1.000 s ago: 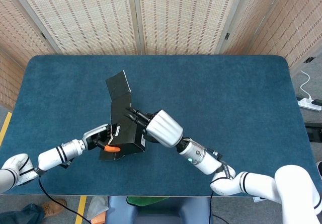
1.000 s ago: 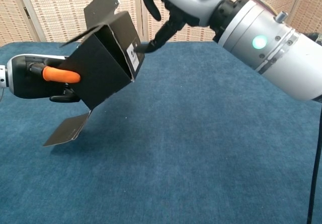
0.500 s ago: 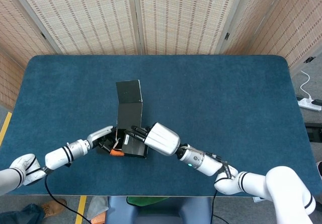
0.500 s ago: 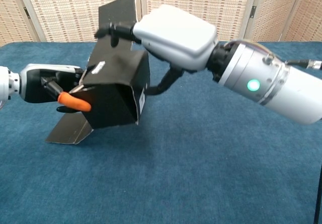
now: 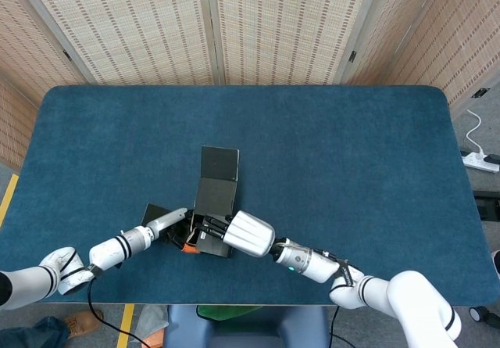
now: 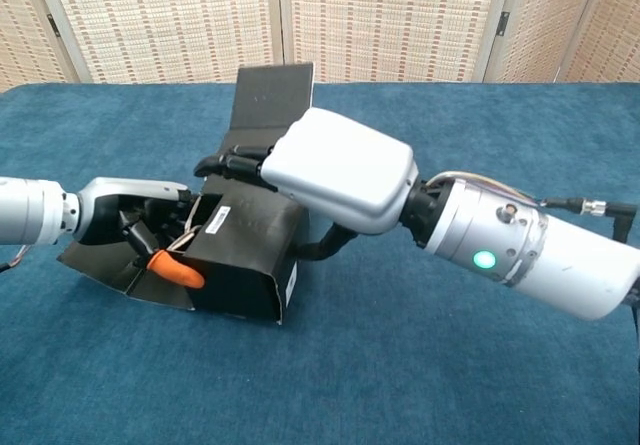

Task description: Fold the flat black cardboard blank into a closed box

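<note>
The black cardboard box (image 6: 245,260) lies on its side on the blue table (image 6: 420,365), partly folded, with its open end facing my left hand. One long flap (image 6: 270,95) stands up behind it and shows flat in the head view as the flap (image 5: 219,164). My right hand (image 6: 335,170) lies over the top of the box, fingers (image 6: 235,160) across the upper face and thumb against the right side. My left hand (image 6: 130,215) reaches into the open end, its orange fingertip (image 6: 175,270) against a side flap (image 6: 95,265). From above, left hand (image 5: 168,223) and right hand (image 5: 246,234) flank the box (image 5: 212,211).
Woven folding screens (image 5: 211,27) stand behind the table's far edge. A power strip with a white cable (image 5: 480,156) lies on the floor to the right. The box sits close to the table's near edge (image 5: 234,297).
The box came down from tilted in the air to lying on the table and turned clockwise. My right hand moved over its top; my left hand slid lower into the open end.
</note>
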You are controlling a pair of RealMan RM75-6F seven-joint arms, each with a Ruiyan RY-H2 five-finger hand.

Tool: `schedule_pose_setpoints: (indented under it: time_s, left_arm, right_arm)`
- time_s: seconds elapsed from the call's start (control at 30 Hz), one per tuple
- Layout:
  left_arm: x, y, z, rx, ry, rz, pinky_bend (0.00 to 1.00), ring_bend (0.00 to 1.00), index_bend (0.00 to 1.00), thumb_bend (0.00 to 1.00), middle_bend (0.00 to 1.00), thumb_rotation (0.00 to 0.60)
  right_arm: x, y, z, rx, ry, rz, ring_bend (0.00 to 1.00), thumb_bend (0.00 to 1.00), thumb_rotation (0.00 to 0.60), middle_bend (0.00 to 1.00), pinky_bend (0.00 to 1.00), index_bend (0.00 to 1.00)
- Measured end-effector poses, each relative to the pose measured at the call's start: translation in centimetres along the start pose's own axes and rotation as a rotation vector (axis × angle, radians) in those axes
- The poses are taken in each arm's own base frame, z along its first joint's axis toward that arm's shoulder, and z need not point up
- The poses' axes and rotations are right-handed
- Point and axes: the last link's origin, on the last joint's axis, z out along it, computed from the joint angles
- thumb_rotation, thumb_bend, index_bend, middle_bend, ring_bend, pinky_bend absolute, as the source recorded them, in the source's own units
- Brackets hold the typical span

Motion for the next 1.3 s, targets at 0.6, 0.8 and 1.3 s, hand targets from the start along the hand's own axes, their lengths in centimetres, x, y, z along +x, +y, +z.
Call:
schedule_pose_setpoints:
  time_s: [0.6,0.8,1.3]
  left_arm:
    - [-0.5,-0.3,0.2,0.024,0.017,0.004,0.86,0.60,0.18,0.24,0.18,0.600]
    - [-0.4,-0.3,0.0,0.018,0.023,0.021,0.86,0.60,0.15,0.23,0.16,0.600]
    - [-0.7,0.2,-0.2,0.001,0.020,0.041,0.86,0.60,0.05,0.19,0.10,0.600]
  right_arm:
    - [-1.1,-0.9,0.4,0.015,0.002,-0.006,0.75,0.00,0.600,0.39,1.00,0.32]
    - [-1.3,-0.9,-0.1,0.014,-0.009,-0.001,0.75,0.01,0.600,0.39,1.00,0.33]
    - [-1.5,-1.0,-0.4,0.017,-0.026,-0.008,0.75,0.01,0.600,0.39,1.00,0.33]
